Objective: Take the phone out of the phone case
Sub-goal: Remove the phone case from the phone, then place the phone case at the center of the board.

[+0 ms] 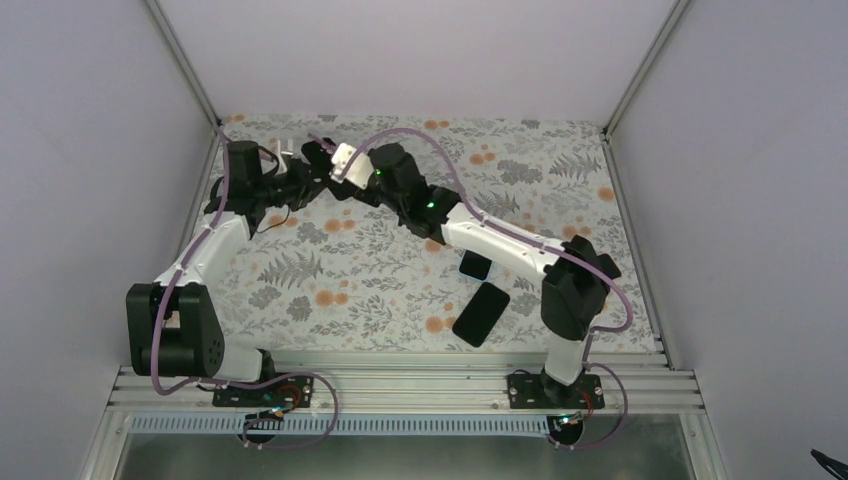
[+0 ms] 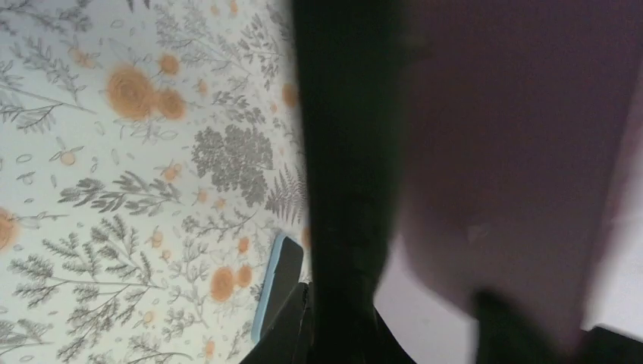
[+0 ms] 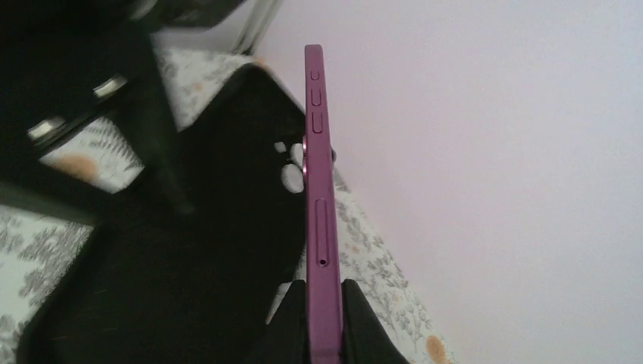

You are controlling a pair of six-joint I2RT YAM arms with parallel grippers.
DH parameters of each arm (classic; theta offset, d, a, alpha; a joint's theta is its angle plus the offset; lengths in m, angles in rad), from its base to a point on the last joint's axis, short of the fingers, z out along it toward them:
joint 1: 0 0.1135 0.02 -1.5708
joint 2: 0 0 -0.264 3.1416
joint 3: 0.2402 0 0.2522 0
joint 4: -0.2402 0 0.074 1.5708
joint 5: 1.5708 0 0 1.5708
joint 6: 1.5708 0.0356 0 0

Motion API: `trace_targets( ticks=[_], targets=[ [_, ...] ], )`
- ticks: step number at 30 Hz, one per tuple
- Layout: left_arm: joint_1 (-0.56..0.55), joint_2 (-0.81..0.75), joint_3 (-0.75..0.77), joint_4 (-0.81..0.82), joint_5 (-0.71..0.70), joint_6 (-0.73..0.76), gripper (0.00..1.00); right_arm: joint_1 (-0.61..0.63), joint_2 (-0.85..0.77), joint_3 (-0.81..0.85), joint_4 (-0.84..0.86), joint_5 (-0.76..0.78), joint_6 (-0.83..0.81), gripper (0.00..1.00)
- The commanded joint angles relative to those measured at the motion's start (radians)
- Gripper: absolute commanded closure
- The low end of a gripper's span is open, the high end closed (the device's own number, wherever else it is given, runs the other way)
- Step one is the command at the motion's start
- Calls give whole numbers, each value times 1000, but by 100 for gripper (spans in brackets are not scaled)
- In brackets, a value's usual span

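The right gripper point(image 3: 324, 311) is clamped on the lower end of the purple phone point(image 3: 317, 189), which stands edge-on and runs out toward 12 o'clock from the jaws. The black phone case point(image 3: 220, 227) sits just beside it at 9 o'clock, pinched in the closed left gripper point(image 2: 334, 334). Both are held above the table point(image 1: 560, 180), toward 11 o'clock.

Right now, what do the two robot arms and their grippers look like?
Both the left arm and right arm have white links between bulky black joints, with a purple cable looping along each. Small green lights glow on the right arm. The right gripper has black wedge-shaped fingers.
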State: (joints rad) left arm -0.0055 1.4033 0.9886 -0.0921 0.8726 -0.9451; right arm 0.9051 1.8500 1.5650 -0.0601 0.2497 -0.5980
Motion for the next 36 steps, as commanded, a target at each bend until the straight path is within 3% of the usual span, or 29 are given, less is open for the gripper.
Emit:
trace_targets(
  ticks=[1, 12, 18, 26, 36],
  targets=[
    [16, -53, -29, -37, 7, 55, 98, -127, -105, 59, 34, 188, 152, 96],
    [16, -83, -69, -24, 9, 75, 98, -184, -169, 43, -12, 151, 204, 96],
    [13, -42, -31, -55, 56, 219, 98, -228, -259, -36, -47, 129, 220, 96],
    [-55, 111, 27, -124, 64, 357, 98, -292, -388, -192, -60, 123, 241, 96],
    [-158, 436, 283, -251, 98, 487, 98, -359, -443, -262, -75, 92, 275, 96]
  ],
)
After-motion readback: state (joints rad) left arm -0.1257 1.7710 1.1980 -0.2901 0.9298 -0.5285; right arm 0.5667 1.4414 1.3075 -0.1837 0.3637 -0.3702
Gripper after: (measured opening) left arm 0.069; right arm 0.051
